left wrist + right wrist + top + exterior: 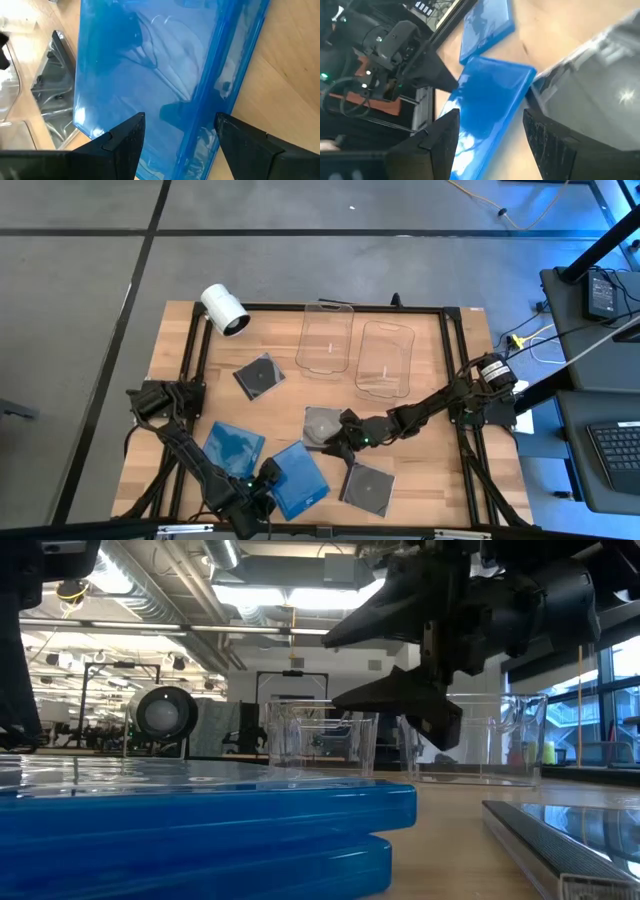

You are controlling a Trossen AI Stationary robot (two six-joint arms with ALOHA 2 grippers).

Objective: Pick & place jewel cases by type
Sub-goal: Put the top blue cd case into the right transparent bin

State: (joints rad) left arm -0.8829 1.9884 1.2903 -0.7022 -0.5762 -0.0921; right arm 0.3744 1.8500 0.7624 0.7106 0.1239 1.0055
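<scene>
Two bright blue jewel cases lie flat near the table's near edge, one (235, 445) to the left of the other (300, 477). Dark cases with discs lie at the centre-left (258, 375), the centre (320, 423) and the near right (367, 487). My left gripper (262, 483) (180, 142) is open at the left edge of the right-hand blue case (165, 65). My right gripper (337, 443) (490, 135) is open and raised between the centre dark case (590, 95) and that blue case (490, 100). In the low view it hangs clear of the table (425, 650). My left gripper comes at the right-hand blue case from the table's near side, slanting down. One finger (125, 142) stands over the case's face and the other (245, 145) by its spine edge (225, 100). I cannot tell whether either finger touches it.
Two clear rectangular tubs (326, 340) (385, 358) stand at the far middle of the table. A white cylinder (224, 310) lies at the far left corner. A black frame (455, 315) runs around the tabletop. Bare wood shows at the centre-right (430, 440).
</scene>
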